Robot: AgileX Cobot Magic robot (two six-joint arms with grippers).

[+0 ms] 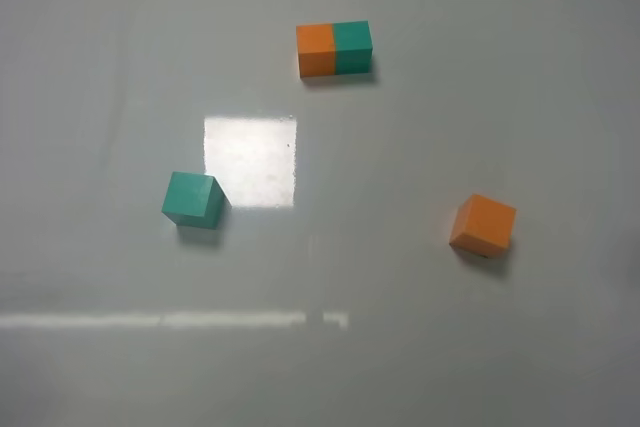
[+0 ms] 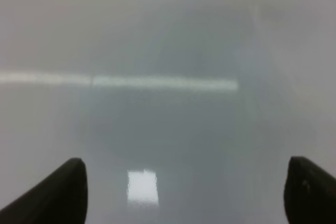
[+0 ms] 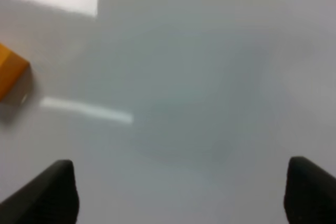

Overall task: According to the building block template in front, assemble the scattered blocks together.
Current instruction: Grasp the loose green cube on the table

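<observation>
The building block template [image 1: 334, 48], an orange half joined to a teal-green half, lies at the far middle of the table in the exterior high view. A loose teal-green cube [image 1: 192, 198] sits at the left and a loose orange cube [image 1: 483, 224] at the right, both turned a little. The orange cube's corner also shows at the edge of the right wrist view [image 3: 10, 70]. My left gripper [image 2: 184, 192] is open and empty over bare table. My right gripper [image 3: 181, 192] is open and empty, away from the orange cube. Neither gripper shows in the exterior high view.
The table [image 1: 400, 347] is a glossy pale grey surface with a bright square light reflection [image 1: 250, 160] near the teal-green cube and a thin bright streak [image 1: 170, 320] toward the front.
</observation>
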